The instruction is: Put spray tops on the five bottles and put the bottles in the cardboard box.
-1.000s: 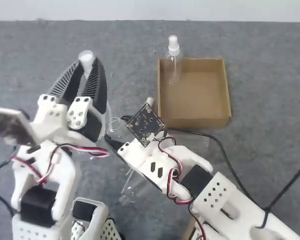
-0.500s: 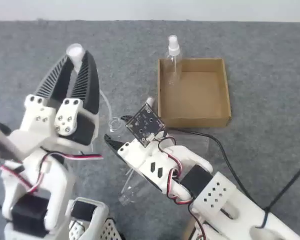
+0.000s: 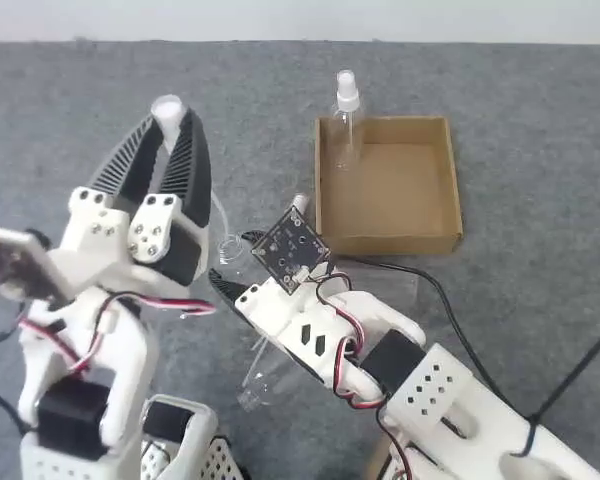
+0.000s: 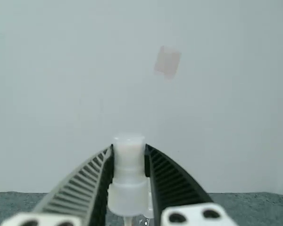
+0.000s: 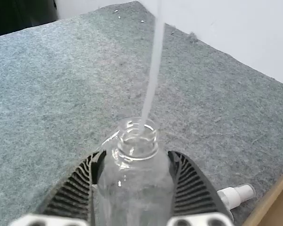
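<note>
Grey felt (image 3: 540, 150), spray top (image 4: 128, 169) tube-down, slanting into bottle (image 5: 134, 186)

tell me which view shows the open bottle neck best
The right wrist view: the bottle neck sits centred in the right gripper, with the dip tube entering it. The high view gives a faint clear ring of it. The left wrist view faces the spray top.
</note>
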Tool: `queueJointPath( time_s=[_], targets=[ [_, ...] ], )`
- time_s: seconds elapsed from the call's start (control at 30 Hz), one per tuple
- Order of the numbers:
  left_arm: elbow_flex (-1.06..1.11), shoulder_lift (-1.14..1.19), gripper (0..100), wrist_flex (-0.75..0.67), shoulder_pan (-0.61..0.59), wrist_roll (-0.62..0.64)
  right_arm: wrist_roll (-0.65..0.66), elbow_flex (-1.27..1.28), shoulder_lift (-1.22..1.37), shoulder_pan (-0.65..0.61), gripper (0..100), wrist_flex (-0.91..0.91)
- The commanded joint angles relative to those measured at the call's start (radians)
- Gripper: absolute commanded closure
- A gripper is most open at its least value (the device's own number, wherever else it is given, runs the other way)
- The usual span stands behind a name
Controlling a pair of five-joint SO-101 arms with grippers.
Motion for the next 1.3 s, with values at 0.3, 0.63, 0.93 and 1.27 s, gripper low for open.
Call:
queueJointPath(
  time_s=[0.3,0.63,0.93,1.27],
  targets=[
    [0.053,0.012,99,0.064,-0.006,-0.015,-0.012,0.031,-0.058,0.024,99.3,-0.031],
    [0.162,0.020,99,0.058,0.034,-0.064,-0.018,0.216,-0.222,0.170,99.3,-0.344],
    [0.185,0.021,99,0.061,0.141,-0.071,-0.012,0.299,-0.232,0.140,99.3,-0.407],
    [0.228,0.014,87,0.064,0.149,-0.091,-0.012,0.308,-0.223,0.142,99.3,-0.395]
  ],
)
